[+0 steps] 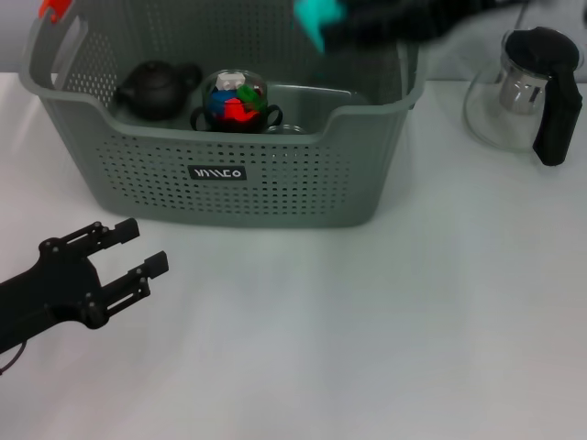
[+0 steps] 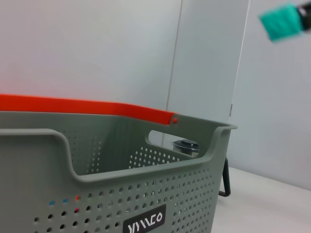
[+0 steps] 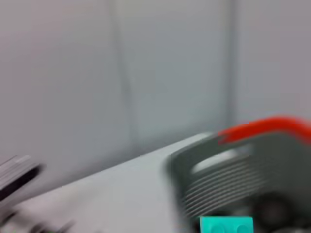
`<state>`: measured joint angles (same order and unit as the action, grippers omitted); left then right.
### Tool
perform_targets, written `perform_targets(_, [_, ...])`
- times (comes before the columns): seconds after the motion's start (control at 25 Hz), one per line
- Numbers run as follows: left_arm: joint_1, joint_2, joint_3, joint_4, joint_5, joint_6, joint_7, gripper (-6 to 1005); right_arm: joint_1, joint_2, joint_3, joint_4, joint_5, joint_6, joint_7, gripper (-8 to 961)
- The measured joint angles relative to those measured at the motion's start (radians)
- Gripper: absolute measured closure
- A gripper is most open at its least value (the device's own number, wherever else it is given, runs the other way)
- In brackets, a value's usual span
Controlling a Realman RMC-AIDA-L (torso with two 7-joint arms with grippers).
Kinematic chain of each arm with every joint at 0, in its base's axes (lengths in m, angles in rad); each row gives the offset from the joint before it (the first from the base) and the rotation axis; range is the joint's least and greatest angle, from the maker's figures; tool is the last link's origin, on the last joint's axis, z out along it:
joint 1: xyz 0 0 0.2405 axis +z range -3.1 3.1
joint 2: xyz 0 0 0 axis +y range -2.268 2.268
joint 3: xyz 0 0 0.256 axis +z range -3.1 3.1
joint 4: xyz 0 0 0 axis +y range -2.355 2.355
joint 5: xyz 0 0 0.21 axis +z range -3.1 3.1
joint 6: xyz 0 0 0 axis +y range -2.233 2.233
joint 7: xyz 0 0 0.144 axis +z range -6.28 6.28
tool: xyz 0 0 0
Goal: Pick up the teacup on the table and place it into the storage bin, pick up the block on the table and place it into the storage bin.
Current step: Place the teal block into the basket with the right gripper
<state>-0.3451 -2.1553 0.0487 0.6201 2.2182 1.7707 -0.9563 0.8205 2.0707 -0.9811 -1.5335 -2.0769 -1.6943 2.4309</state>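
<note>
Risk: you release the block [image 1: 318, 20] too near the bin [image 1: 229, 197] far rim and it bounces out, or it drops onto the glass cup [image 1: 235, 99] already inside. The right gripper [image 1: 341, 29], top centre of the head view, holds the teal block above the bin's back right. Left gripper [image 1: 138, 250], lower left, hangs part open, idle.

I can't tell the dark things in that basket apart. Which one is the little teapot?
Find the grey perforated storage bin with the black logo label. Inside, at its left end, sits the teapot. It is all black and opaque, while the clear cup beside it shows coloured pieces.
</note>
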Motion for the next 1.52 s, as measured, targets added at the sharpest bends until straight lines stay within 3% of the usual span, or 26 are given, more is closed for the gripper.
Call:
perform_targets(0.2, [-0.003,0.000,-0.001,-0.001,0.000,0.005,0.000,385,0.125,-0.016,-0.024,0.028,-0.218,0.151,0.086,447])
perform_targets(0.36, [-0.007,0.002,-0.002,-0.001,0.000,0.006,0.000,384,0.265,0.004,-0.039,0.129,-0.452,0.236,0.124,442])
perform_targets(0.52, [-0.007,0.001,-0.003,-0.002,0.000,0.004,-0.001,384,0.381,0.025,-0.099,0.327,-0.578,0.373,0.129,437])
perform_targets(0.8, [-0.001,-0.001,-0.004,-0.002,0.000,0.000,-0.003,384,0.523,0.027,-0.249,0.777,-0.617,0.699,0.136,428])
perform_targets(0.96, [0.001,-0.002,-0.004,-0.002,0.000,-0.001,-0.003,383,0.564,0.030,-0.269,0.923,-0.608,0.827,0.131,423])
perform_targets(1.52, [-0.006,-0.002,-0.004,-0.005,0.000,-0.013,0.000,382,0.573,0.041,-0.320,1.070,-0.532,0.970,0.128,405])
